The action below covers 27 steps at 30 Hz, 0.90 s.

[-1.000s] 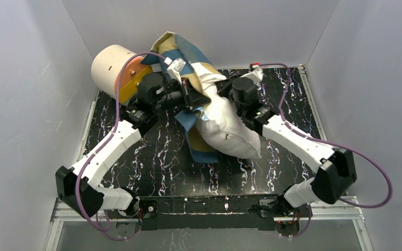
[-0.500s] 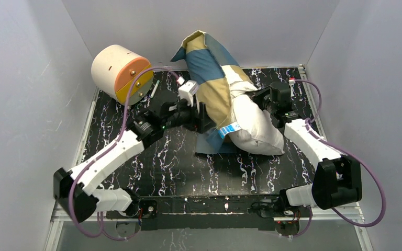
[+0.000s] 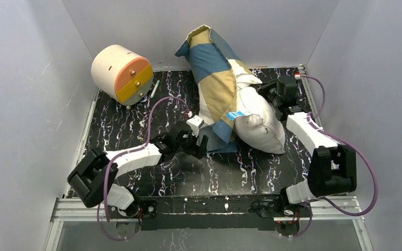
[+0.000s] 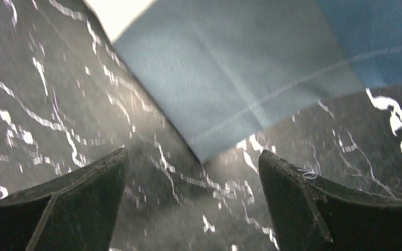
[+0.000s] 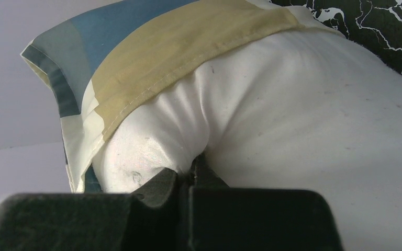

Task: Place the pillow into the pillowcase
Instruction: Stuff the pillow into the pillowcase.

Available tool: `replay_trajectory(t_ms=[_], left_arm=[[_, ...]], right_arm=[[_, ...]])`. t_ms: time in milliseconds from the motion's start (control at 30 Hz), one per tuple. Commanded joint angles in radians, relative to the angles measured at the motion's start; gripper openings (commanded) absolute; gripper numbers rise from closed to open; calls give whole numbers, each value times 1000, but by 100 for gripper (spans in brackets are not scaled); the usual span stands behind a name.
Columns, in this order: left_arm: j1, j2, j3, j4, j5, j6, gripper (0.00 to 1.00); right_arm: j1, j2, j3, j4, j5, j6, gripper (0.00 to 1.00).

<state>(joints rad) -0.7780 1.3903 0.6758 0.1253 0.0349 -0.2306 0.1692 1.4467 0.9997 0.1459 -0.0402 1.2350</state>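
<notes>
Diagonally, pillowcase (image 3: 214, 78) edge across pillow (image 3: 264, 128), corner flat

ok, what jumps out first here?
The white pillow, half inside the blue, tan and cream pillowcase, rears up at the back of the black marbled table. The right gripper pinches its bare white fabric; the left gripper hangs open above a blue pillowcase corner. A cream-and-orange cylinder sits back left.

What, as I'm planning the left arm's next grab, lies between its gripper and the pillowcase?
Nothing visible. The open left gripper hangs over the marbled table, and the pillowcase has its blue edge just ahead of the fingertips.
</notes>
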Motion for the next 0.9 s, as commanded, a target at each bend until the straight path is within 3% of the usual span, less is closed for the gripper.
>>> replay_trajectory(t_ms=[0, 233, 467, 567, 600, 700, 733, 767, 867], left_arm=[[-40, 103, 48, 274, -137, 103, 93], [-105, 313, 37, 640, -130, 91, 95], [-154, 476, 133, 714, -313, 177, 97], [-155, 516, 182, 716, -381, 195, 91], [-156, 523, 191, 717, -398, 200, 83], [-156, 531, 181, 718, -476, 186, 22], [-156, 517, 166, 712, -474, 186, 9], [-157, 473, 145, 694, -457, 183, 0], [-180, 221, 53, 659, -443, 141, 0]], right_arm=[[-16, 34, 30, 20, 49, 26, 1], [-17, 54, -31, 93, 16, 103, 1], [-20, 79, 15, 76, 35, 82, 1], [-19, 86, 2, 87, 34, 98, 1], [-19, 87, -5, 94, 35, 103, 1], [-19, 88, -21, 106, 35, 109, 1], [-19, 89, -21, 106, 34, 109, 1], [-19, 90, -18, 104, 35, 110, 1], [-24, 87, -6, 85, 69, 139, 1]])
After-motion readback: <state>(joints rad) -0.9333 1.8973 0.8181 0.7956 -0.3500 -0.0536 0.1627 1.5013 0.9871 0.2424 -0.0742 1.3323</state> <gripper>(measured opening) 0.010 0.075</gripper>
